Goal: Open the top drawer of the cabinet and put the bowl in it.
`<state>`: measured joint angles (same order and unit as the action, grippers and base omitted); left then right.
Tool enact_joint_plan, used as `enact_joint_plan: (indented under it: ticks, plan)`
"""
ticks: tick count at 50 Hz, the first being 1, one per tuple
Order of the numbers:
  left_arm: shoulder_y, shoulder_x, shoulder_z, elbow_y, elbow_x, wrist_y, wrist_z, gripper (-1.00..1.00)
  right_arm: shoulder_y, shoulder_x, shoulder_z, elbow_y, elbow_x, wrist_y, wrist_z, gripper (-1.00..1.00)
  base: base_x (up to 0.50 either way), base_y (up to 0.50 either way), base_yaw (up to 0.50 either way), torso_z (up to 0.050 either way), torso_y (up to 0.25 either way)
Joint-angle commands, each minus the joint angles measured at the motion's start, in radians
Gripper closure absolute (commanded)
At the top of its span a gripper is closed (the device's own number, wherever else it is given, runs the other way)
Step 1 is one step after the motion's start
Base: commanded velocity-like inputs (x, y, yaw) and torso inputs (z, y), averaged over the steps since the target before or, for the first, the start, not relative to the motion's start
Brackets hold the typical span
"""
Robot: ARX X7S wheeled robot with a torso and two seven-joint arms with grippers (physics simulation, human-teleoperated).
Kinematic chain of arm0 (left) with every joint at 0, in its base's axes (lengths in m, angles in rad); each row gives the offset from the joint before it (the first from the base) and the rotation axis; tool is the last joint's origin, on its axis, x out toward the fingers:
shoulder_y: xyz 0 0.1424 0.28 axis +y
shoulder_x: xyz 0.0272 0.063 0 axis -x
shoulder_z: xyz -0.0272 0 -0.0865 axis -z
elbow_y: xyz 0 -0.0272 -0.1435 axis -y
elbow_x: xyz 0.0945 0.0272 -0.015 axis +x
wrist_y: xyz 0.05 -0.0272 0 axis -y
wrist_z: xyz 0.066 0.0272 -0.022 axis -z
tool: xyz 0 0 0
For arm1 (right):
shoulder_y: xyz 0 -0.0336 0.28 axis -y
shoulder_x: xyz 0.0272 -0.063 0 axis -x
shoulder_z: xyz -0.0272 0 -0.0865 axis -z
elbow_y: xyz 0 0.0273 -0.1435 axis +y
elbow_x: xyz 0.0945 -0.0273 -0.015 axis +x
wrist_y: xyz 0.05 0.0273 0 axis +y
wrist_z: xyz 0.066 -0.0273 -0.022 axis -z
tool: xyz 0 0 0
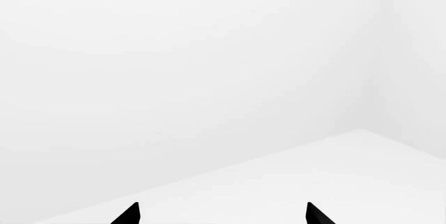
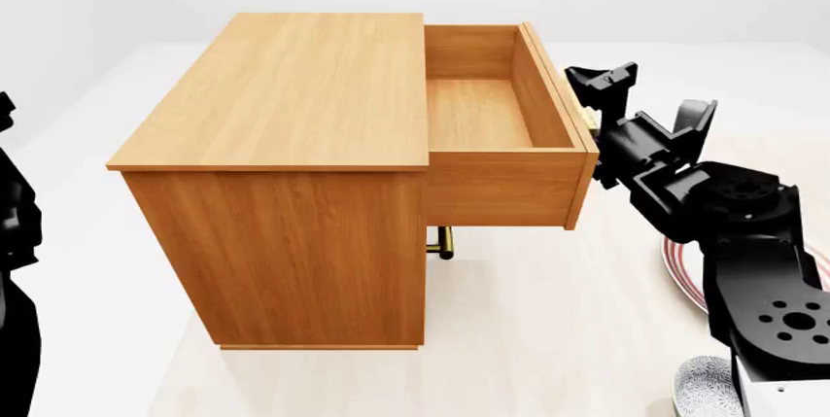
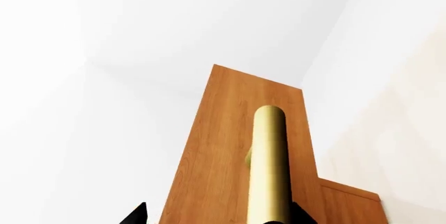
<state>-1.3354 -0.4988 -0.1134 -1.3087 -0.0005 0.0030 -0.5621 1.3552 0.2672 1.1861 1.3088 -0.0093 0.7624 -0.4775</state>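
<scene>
While the shallow orange-brown wooden top drawer juts fully out of the boxy wood-grain cabinet, the black right gripper sits at its front edge, fingertips straddling the brass bar handle; whether they pinch it, I cannot tell. The speckled blue-grey bowl lies on the floor beside the right arm. The left gripper hangs spread, facing bare white floor.
</scene>
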Motion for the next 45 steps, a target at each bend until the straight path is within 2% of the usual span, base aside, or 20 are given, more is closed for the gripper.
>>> enact_joint_plan:
  ticks: [1,15,28,36,37,42,45]
  plan:
    - [-0.001,0.001,-0.003,0.0,-0.001,0.001,0.001,-1.0,-0.005,0.0,-0.005,0.0,0.004,-0.01,0.001,-1.0,0.0,0.0,0.0,0.0,0.0]
    - [-0.002,0.0,0.005,0.0,0.002,0.003,0.003,-1.0,-0.031,0.02,0.025,0.0,0.019,-0.076,0.086,-1.0,0.0,0.0,0.0,0.0,0.0]
    - [-0.003,0.0,0.002,0.0,-0.002,0.001,0.005,-1.0,-0.017,0.144,0.127,-0.002,0.07,-0.105,0.099,-1.0,0.0,0.0,0.0,0.0,0.0]
    - [-0.003,0.0,-0.003,0.0,-0.001,0.0,0.006,-1.0,-0.03,0.2,0.139,-0.012,0.067,-0.111,0.102,-1.0,0.0,0.0,0.0,0.0,0.0]
    - [-0.003,0.0,-0.003,0.0,-0.001,0.001,0.006,-1.0,-0.027,0.198,0.135,-0.033,0.064,-0.106,0.107,-1.0,0.0,0.0,0.0,0.0,0.0]
    - [-0.003,0.0,0.0,0.0,0.002,0.006,0.009,-1.0,0.009,0.021,0.064,-0.568,0.039,0.156,0.142,-1.0,0.0,0.0,0.0,0.0,0.0]
    - [-0.002,-0.001,0.003,0.0,0.002,0.007,0.012,-1.0,0.07,-0.047,-0.073,-0.748,-0.005,0.224,0.146,-1.0,0.0,0.0,0.0,0.0,0.0]
